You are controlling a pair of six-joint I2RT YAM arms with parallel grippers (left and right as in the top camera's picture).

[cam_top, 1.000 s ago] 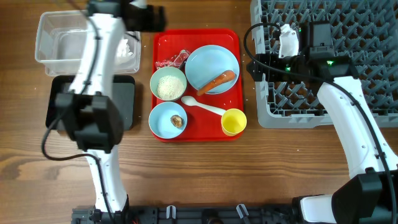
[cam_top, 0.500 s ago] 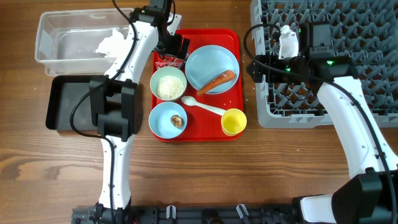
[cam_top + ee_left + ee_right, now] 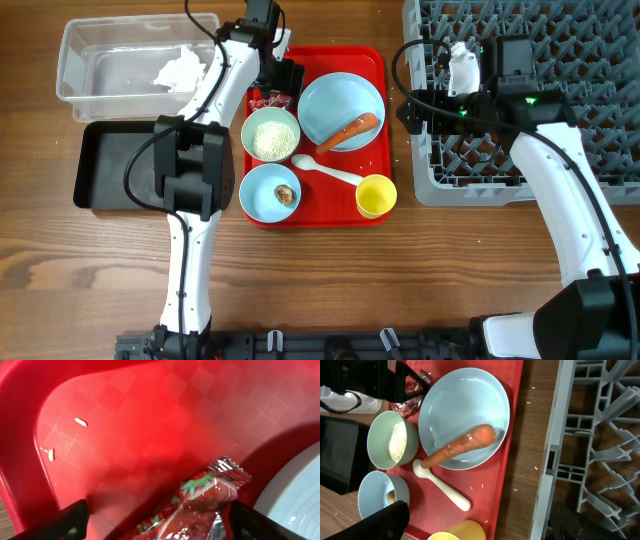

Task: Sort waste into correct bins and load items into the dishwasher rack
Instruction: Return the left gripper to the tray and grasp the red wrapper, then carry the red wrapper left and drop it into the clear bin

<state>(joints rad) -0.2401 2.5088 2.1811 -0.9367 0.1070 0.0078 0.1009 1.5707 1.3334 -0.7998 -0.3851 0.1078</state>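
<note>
Wooden table [image 3: 320, 290]: left gripper [image 3: 278, 78] set over the small red wrapper [image 3: 200, 502] in the back-left corner of the red tray [image 3: 378, 60].
Only the overhead view shows the whole layout: the crumpled tissue [image 3: 180, 72] in the clear tub [image 3: 80, 60], the black tray [image 3: 100, 170] in front of it, and the dishwasher rack [image 3: 560, 60] at the right. The left wrist view shows the wrapper's strawberry print, loose rice grains [image 3: 80, 422] on the tray floor, and the fingers spread wide on either side of the wrapper without clamping it. The right wrist view shows the carrot [image 3: 462, 446] lying on the light-blue plate [image 3: 465, 400], with the white spoon [image 3: 442, 485] just beside it. The right gripper [image 3: 412, 108] hovers at the rack's left edge, its fingers wide apart and empty.
</note>
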